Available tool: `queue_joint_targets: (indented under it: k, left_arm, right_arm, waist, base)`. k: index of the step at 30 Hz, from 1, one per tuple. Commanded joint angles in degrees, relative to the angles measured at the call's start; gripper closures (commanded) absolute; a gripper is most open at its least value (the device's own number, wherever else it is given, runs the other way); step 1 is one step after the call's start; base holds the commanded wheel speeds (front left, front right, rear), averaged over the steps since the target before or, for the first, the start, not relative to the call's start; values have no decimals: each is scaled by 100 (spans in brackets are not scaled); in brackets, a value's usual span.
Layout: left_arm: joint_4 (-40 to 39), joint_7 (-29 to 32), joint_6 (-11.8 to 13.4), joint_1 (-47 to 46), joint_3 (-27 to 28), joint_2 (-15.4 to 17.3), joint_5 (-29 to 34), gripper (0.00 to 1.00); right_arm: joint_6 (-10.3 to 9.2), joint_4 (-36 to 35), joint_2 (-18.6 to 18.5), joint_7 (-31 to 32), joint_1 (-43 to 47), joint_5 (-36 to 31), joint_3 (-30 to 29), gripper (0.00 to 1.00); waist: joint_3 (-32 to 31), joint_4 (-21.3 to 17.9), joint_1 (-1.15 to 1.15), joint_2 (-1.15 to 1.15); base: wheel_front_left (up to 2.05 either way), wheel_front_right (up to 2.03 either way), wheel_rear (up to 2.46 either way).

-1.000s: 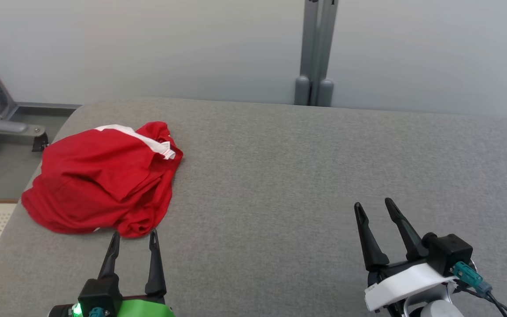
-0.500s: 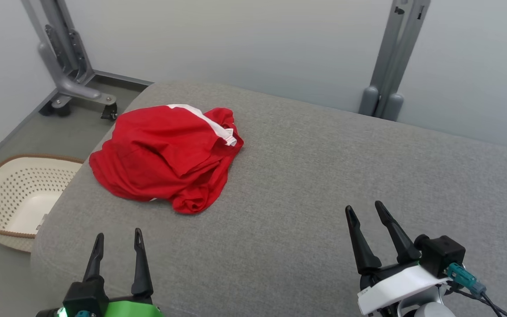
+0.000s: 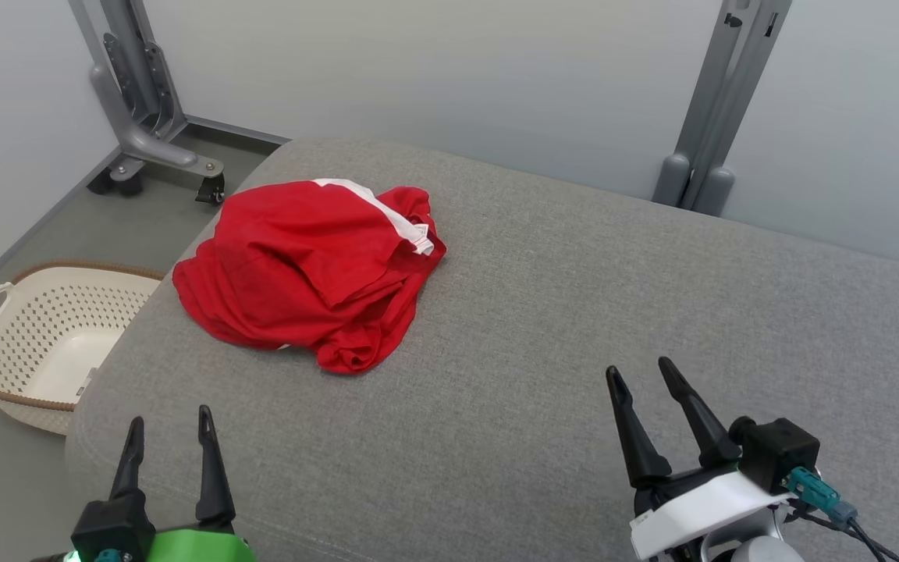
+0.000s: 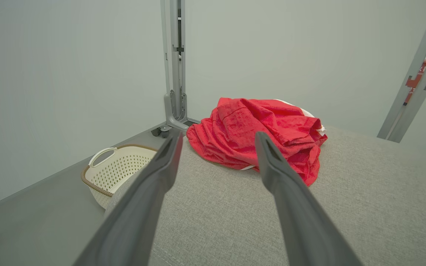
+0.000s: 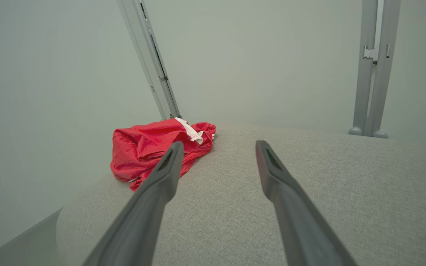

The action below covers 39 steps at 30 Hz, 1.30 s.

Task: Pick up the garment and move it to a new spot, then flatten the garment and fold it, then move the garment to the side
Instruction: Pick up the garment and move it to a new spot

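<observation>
Pick-up step: garment (image 3: 305, 269) crumpled at the far-left corner of the cushion (image 3: 574, 312); left gripper (image 3: 170, 416), right gripper (image 3: 638, 367) both agape, empty. Left must reach forward.

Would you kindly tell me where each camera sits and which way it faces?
Head view: on the head, facing forward and down at the red garment on the grey cushion; left gripper and right gripper show below, open.
Left wrist view: on the left wrist, facing along its fingers toward the garment and basket.
Right wrist view: on the right wrist, facing along its fingers across the cushion.
Shared: all see the garment; head and left wrist views see the basket.
</observation>
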Motion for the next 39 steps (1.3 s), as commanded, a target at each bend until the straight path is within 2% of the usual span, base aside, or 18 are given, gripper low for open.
queue_joint_targets:
  k: [1,5,9,16,21,30,37,39]
  left_arm:
    - [96,-3,-52,-145,75,27,67,0]
    - [400,-4,-231,-528,220,150,129,0]
    - [1104,-4,-399,-1183,175,352,191,0]
    - [2528,408,-704,-2768,158,711,34,0]
    - [3301,619,-883,-3603,130,887,-118,0]
    - [4465,793,-935,-4731,-28,1070,-102,0]
    - [5170,838,-982,-5197,-87,1097,-222,0]
    - [5323,792,-995,-5280,-107,1126,-239,98]
  right_arm:
    - [2,-41,-24,-19,-37,-69,-53,0]
    - [2,-158,-24,-19,-150,-352,-166,0]
    - [2,-281,-40,-19,-329,-725,-316,0]
    - [2,-519,-531,-19,-686,-977,-307,0]
    - [2,-643,-692,-20,-804,-1014,-400,0]
    - [2,-749,-860,-20,-950,-1047,-508,0]
    - [2,-758,-907,-20,-974,-1035,-499,0]
    - [2,-747,-907,-20,-987,-1038,-487,0]
  waist:
    - [91,-46,0,0]
    - [397,-98,0,0]
    - [871,-151,0,0]
    - [1633,-321,0,0]
    - [1893,-491,0,0]
    - [2243,-706,0,0]
    - [2364,-798,0,0]
    - [2376,-814,0,0]
  base:
    - [0,0,0]
    - [0,0,0]
    - [0,0,0]
    - [0,0,0]
    - [0,0,0]
    - [0,0,0]
    - [0,0,0]
    - [0,0,0]
